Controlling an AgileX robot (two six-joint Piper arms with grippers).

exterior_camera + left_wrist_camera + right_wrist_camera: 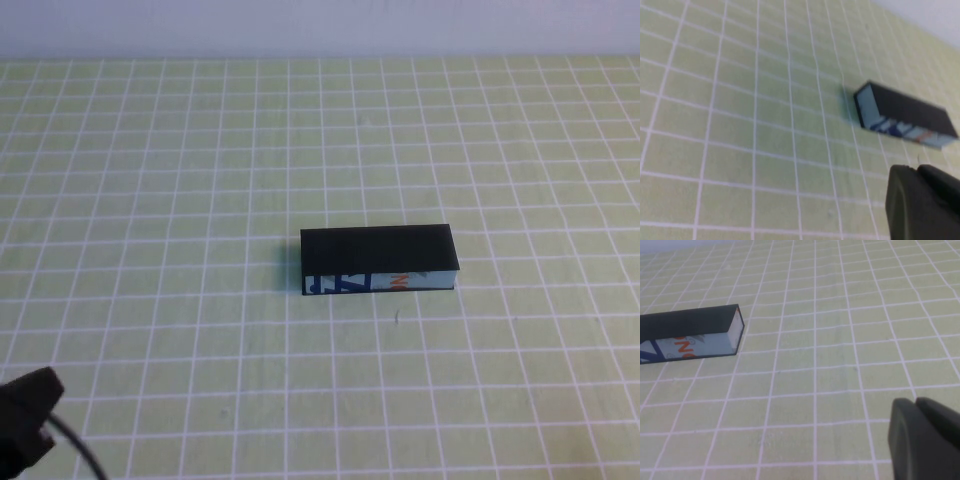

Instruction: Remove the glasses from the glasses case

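The left gripper [28, 408] hovers high at the near left corner of the green gridded mat [180, 200], well apart from everything; its fingers look pressed together. The glasses case [377, 259] lies closed near the mat's middle, long axis running left to right, printed side facing the robot. The right gripper [925, 437] hovers near-right of the case, fingers pressed together.

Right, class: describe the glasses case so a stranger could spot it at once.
On the green grid mat, just right of centre, lies the glasses case, lid shut. It is a black box with a white-blue front bearing blue and orange marks. The left gripper and right gripper sit apart.
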